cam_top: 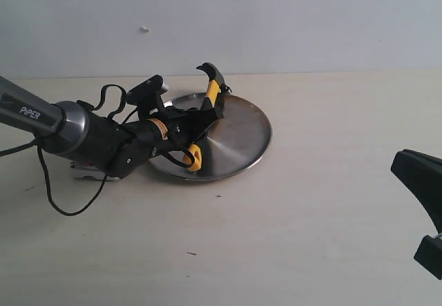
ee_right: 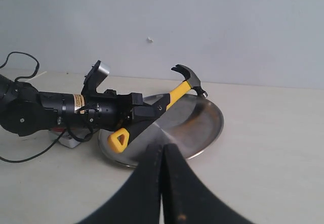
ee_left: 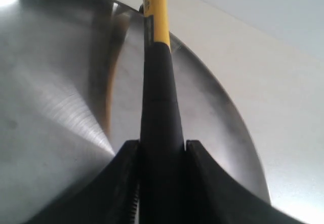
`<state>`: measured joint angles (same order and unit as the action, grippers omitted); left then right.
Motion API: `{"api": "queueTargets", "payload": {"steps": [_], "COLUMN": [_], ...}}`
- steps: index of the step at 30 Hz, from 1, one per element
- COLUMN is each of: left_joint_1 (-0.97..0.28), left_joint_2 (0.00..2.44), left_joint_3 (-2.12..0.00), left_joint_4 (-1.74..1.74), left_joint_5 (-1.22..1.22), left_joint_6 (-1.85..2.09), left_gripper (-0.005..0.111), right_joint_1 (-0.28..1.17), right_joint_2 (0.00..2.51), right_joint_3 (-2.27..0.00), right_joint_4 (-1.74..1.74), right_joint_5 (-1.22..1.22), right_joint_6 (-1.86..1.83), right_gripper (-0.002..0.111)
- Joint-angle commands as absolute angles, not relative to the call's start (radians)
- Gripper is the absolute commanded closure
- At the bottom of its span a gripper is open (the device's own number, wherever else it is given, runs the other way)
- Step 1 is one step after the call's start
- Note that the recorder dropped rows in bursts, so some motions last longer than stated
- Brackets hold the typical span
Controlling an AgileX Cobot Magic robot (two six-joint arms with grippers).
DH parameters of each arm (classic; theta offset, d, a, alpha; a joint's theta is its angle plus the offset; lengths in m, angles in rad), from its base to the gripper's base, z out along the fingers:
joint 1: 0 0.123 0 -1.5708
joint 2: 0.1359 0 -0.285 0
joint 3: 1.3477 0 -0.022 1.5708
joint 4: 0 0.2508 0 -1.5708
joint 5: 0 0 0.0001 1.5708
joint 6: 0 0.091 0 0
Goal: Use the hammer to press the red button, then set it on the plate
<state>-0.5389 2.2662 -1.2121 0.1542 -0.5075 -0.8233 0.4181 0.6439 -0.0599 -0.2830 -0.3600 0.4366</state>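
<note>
Left hand with hammer, beige table

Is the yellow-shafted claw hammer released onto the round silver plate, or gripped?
Gripped: left gripper clamps the hammer by its black sleeve, over the plate. Touching: cannot tell.

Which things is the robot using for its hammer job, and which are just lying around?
For the job: hammer, held by the left gripper; plate under it; red button, mostly hidden behind the arm.
Lying around: black cable; tiny specks on the table; right gripper, shut and empty.
</note>
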Motion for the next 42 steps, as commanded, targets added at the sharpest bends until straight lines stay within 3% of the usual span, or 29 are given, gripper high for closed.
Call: {"api": "queueTargets", "payload": {"steps": [1,10,13,18,26,32,35,40,42], "left_joint_1": [-0.542,-0.547,-0.547,-0.547,-0.547,-0.547,-0.547,-0.547,-0.547], "left_joint_2": [2.257,2.257,2.257,2.257,2.252,2.179,2.107,1.958,1.892], "left_joint_3": [-1.227,-1.227,-1.227,-1.227,-1.227,-1.219,-1.206,-1.176,-1.159], "left_joint_4": [0.178,0.178,0.178,0.175,0.175,0.178,0.208,0.372,0.425], "left_joint_5": [-0.524,-0.495,-0.495,-0.468,-0.452,-0.451,-0.441,-0.386,-0.338], "left_joint_6": [-0.814,-0.814,-0.814,-0.814,-0.814,-0.796,-0.758,-0.756,-0.750], "left_gripper": [0.107,0.106,0.094,0.064,0.048,0.053,0.065,0.107,0.107], "right_joint_1": [0.419,0.419,0.419,0.419,0.419,0.419,0.419,0.419,0.419], "right_joint_2": [0.637,0.637,0.637,0.637,0.637,0.637,0.637,0.637,0.637], "right_joint_3": [-0.055,-0.055,-0.055,-0.055,-0.055,-0.055,-0.055,-0.055,-0.055], "right_joint_4": [-0.291,-0.291,-0.291,-0.291,-0.291,-0.291,-0.291,-0.289,-0.289], "right_joint_5": [-0.376,-0.376,-0.376,-0.374,-0.374,-0.370,-0.370,-0.370,-0.365], "right_joint_6": [0.441,0.441,0.441,0.440,0.440,0.438,0.430,0.428,0.428], "right_gripper": [0.108,0.108,0.108,0.108,0.108,0.108,0.108,0.108,0.108]}}
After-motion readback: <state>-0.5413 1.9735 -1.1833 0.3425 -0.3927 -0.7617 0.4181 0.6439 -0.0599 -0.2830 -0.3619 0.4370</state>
